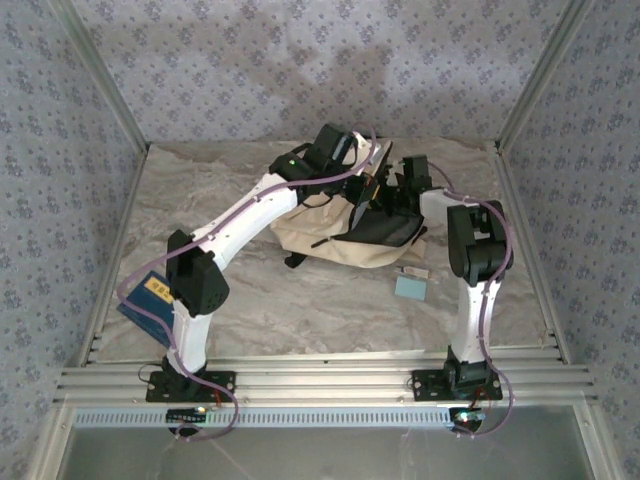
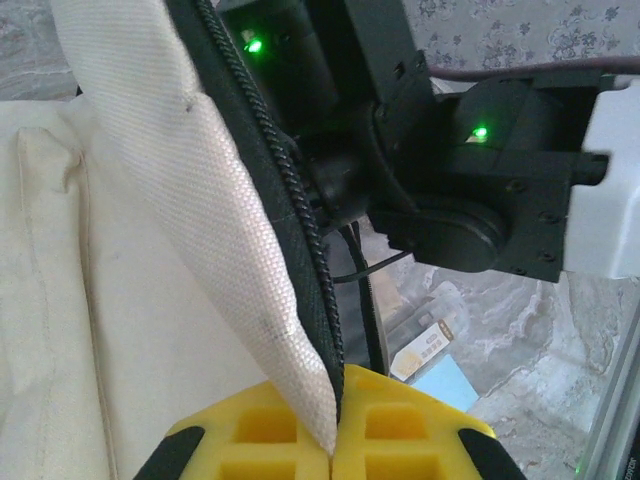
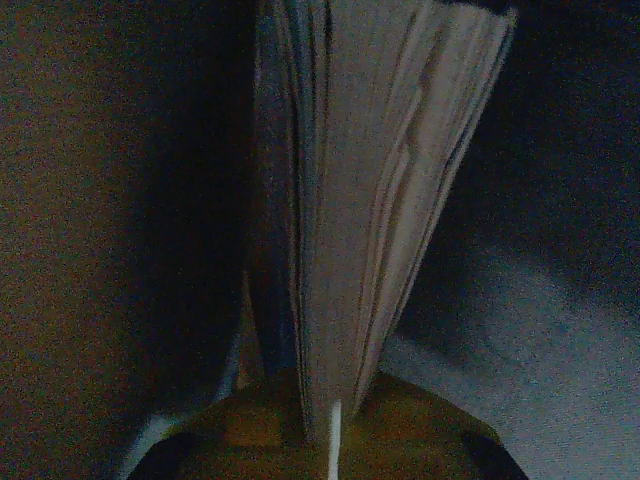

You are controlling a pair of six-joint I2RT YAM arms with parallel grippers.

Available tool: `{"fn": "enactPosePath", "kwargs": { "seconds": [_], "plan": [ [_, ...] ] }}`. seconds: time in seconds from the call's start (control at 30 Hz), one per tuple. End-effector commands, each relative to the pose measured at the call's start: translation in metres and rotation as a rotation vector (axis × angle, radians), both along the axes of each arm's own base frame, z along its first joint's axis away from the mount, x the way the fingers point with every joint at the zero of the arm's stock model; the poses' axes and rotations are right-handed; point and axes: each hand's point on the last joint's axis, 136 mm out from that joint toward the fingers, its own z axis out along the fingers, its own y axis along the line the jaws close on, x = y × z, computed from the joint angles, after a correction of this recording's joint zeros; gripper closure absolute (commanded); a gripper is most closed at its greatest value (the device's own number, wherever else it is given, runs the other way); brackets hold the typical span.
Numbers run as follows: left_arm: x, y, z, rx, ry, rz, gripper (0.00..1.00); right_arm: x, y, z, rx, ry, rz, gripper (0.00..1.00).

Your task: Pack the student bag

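The student bag (image 1: 305, 232), cream fabric with black straps, lies at the back middle of the table with its mouth lifted. My left gripper (image 2: 333, 442) is shut on the cream edge (image 2: 190, 170) of the opening, next to the dark zipper (image 2: 305, 215), and holds it up. My right gripper (image 3: 335, 440) is shut on a book (image 3: 375, 190) with fanned pages, in the dark inside of the bag. From above, both grippers meet over the bag's mouth, left (image 1: 368, 185) and right (image 1: 395, 200).
A light blue pad (image 1: 411, 287) (image 2: 447, 385) and a small labelled packet (image 2: 428, 345) lie on the table right of the bag. A blue book with a yellow label (image 1: 150, 296) lies by the left arm's elbow. Patterned walls enclose the table.
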Motion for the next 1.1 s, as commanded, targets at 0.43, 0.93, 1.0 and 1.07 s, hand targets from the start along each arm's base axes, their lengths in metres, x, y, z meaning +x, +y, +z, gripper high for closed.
{"fn": "enactPosePath", "kwargs": {
  "seconds": [0.43, 0.93, 1.0, 1.07],
  "plan": [
    [0.061, 0.021, -0.011, -0.034, -0.086, 0.261, 1.0, -0.064, -0.091, 0.042, -0.218, -0.033, -0.134, 0.4],
    [0.03, 0.082, -0.016, -0.02, -0.027, 0.461, 0.01, -0.099, -0.088, 0.172, -0.427, -0.371, -0.175, 0.33],
    [0.024, 0.108, -0.019, -0.005, -0.038, 0.539, 0.0, -0.1, -0.077, 0.175, -0.461, -0.404, -0.163, 0.06],
    [0.018, 0.138, -0.028, 0.015, -0.032, 0.624, 0.0, -0.099, -0.067, 0.177, -0.501, -0.444, -0.151, 0.0]
  ]
}}
